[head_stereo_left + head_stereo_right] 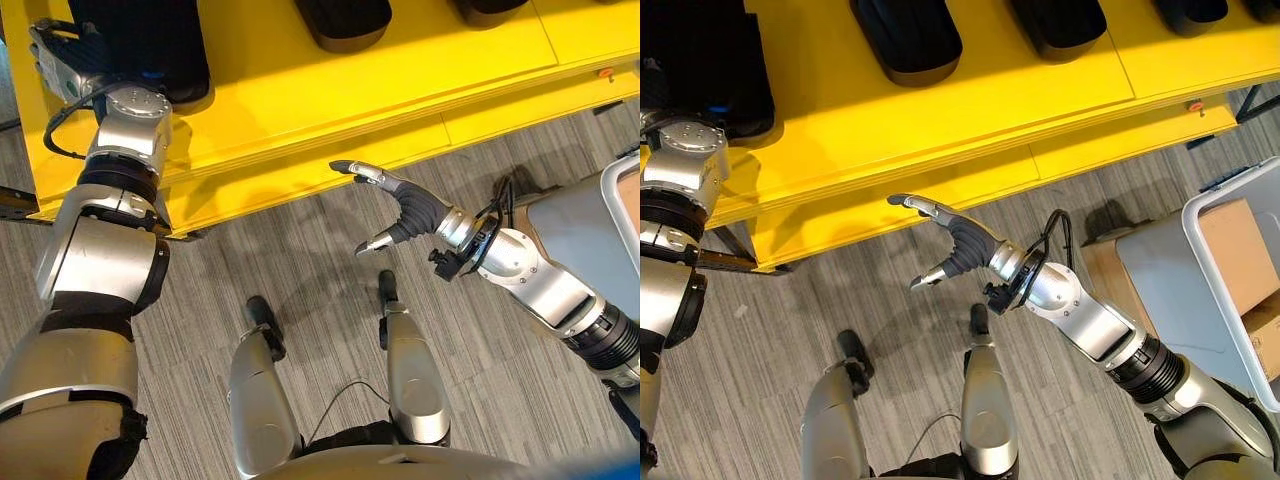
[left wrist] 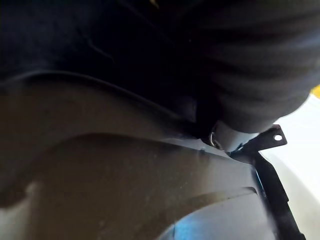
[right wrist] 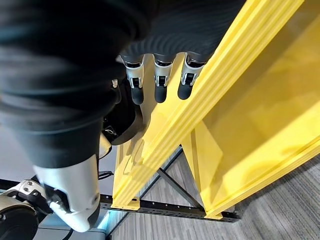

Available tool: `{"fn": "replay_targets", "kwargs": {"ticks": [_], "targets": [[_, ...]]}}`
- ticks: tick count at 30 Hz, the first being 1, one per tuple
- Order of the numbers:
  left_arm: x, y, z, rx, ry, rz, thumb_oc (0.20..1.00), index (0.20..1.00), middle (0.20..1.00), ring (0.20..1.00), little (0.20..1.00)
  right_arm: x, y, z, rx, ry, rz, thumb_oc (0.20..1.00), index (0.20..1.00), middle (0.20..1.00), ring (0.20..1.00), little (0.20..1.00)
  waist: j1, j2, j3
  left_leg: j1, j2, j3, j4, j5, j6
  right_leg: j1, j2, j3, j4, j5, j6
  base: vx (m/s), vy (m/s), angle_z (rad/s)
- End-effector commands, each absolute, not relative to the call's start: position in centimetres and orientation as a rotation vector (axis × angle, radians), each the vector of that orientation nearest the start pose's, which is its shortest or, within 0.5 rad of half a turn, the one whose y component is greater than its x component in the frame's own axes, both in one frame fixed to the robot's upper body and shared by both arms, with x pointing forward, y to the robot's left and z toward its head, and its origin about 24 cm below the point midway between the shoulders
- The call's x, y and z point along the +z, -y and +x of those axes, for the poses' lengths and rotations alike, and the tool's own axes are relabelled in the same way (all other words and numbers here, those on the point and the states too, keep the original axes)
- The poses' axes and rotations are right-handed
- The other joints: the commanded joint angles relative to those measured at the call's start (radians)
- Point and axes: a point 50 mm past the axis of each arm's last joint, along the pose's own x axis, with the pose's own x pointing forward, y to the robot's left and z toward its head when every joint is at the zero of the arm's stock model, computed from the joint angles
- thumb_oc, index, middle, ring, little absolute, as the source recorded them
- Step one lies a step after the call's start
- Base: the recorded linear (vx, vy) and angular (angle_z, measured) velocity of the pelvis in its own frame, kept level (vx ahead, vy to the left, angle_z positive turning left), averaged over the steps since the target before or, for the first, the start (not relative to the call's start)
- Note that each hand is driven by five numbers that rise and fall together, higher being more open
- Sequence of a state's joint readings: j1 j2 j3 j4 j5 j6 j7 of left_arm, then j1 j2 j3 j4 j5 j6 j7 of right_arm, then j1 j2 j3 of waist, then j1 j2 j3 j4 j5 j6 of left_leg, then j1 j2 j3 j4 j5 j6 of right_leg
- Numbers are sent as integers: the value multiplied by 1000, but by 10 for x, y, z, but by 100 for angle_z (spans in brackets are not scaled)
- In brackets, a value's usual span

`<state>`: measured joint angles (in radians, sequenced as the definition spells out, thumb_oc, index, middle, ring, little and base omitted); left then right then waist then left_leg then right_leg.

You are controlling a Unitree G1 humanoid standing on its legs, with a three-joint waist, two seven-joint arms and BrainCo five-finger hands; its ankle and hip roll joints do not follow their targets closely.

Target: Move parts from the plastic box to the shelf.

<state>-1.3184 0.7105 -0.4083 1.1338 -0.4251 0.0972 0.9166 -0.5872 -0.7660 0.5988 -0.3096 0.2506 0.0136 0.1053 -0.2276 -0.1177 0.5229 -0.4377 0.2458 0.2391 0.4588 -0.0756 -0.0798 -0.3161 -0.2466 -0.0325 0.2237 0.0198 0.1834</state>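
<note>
1. Left hand (image 1: 58,62): placed at the left end of the yellow shelf (image 1: 420,75), against the large black part (image 1: 150,40) resting there. Fingers partly hidden beside the part; grip state cannot be told.
2. Right hand (image 1: 958,248): held in the air just off the shelf's front edge, above the carpeted floor (image 1: 300,260). Fingers relaxed and spread, thumb apart, nothing held.
3. Other black parts (image 1: 908,38): lined up along the back of the shelf, apart from each other.
4. Plastic box (image 1: 1230,290): standing on the floor well to the robot's right, grey-walled with a white rim, brown cardboard inside. Parts within cannot be made out.
5. Step in hand, by judgement: seating the large part at the shelf's left end.
6. For good execution: set the part fully on the shelf, well back from the front edge, clear of the neighbouring part.
7. Release only once the part lies flat and steady; withdraw the left hand straight out to avoid dragging it.
8. Keep the right hand clear of the shelf edge when turning toward the box.
</note>
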Motion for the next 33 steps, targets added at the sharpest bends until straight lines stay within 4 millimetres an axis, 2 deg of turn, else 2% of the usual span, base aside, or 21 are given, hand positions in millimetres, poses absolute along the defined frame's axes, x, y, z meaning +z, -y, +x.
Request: {"fn": "replay_targets", "kwargs": {"ticks": [1, 3, 4, 5, 6, 16, 24, 29, 33], "targets": [[336, -318, 361, 1234, 443, 241, 200, 200, 200, 200, 200, 214, 100, 265, 745, 628, -573, 1000, 1000, 1000, 1000, 1000, 12, -45, -4, 96, -31, 61, 35, -130, 22, -10, 39, 17, 93, -60, -22, 22, -21, -3], [334, -318, 361, 1240, 429, 234, 200, 200, 200, 200, 200, 215, 101, 265, 750, 629, -575, 1000, 1000, 1000, 1000, 1000, 9, -48, -4, 97, -28, 66, 36, -131, 23, -13, 42, 18, 96, -61, -25, 13, -8, -2], [333, -318, 361, 1242, 425, 225, 266, 266, 266, 266, 266, 215, 101, 265, 753, 629, -575, 1000, 1000, 1000, 1000, 1000, 8, -48, -4, 98, -29, 68, 35, -131, 24, -13, 42, 18, 98, -62, -26, 0, 0, 0], [332, -318, 361, 1248, 425, 220, 539, 539, 539, 539, 539, 215, 102, 265, 754, 629, -574, 1000, 1000, 1000, 1000, 1000, 7, -49, -4, 99, -29, 69, 34, -131, 25, -13, 43, 19, 100, -63, -27, 0, 0, 0], [332, -318, 361, 1253, 425, 214, 1000, 1000, 1000, 1000, 1000, 215, 102, 264, 756, 629, -574, 1000, 1000, 1000, 1000, 1000, 7, -50, -4, 101, -29, 70, 33, -131, 26, -12, 44, 18, 100, -64, -28, 0, 0, 0], [324, -319, 360, 1294, 420, 140, 1000, 1000, 1000, 1000, 1000, 214, 102, 266, 751, 615, -577, 1000, 1000, 1000, 1000, 1000, 7, -47, -3, 107, -27, 76, 28, -125, 25, -15, 46, 12, 115, -78, -36, 0, 0, 0], [331, -319, 355, 1329, 485, 131, 1000, 1000, 1000, 1000, 1000, 213, 104, 265, 743, 612, -577, 1000, 1000, 1000, 1000, 1000, 6, -44, -3, 115, -30, 79, 19, -120, 25, -13, 46, 11, 114, -77, -38, 0, 0, 0], [336, -311, 355, 1297, 562, 142, 1000, 1000, 1000, 1000, 1000, 208, 107, 262, 733, 623, -566, 1000, 1000, 1000, 1000, 1000, 13, -33, -7, 141, -42, 79, -5, -115, 31, 8, 41, 3, 107, -80, -37, 0, 0, 0], [322, -304, 360, 1258, 536, 132, 1000, 1000, 1000, 1000, 1000, 206, 107, 261, 730, 626, -569, 1000, 1000, 1000, 1000, 1000, 21, -24, -15, 157, -51, 73, -21, -108, 30, 25, 37, -7, 101, -86, -34, 0, 0, 0]]}}
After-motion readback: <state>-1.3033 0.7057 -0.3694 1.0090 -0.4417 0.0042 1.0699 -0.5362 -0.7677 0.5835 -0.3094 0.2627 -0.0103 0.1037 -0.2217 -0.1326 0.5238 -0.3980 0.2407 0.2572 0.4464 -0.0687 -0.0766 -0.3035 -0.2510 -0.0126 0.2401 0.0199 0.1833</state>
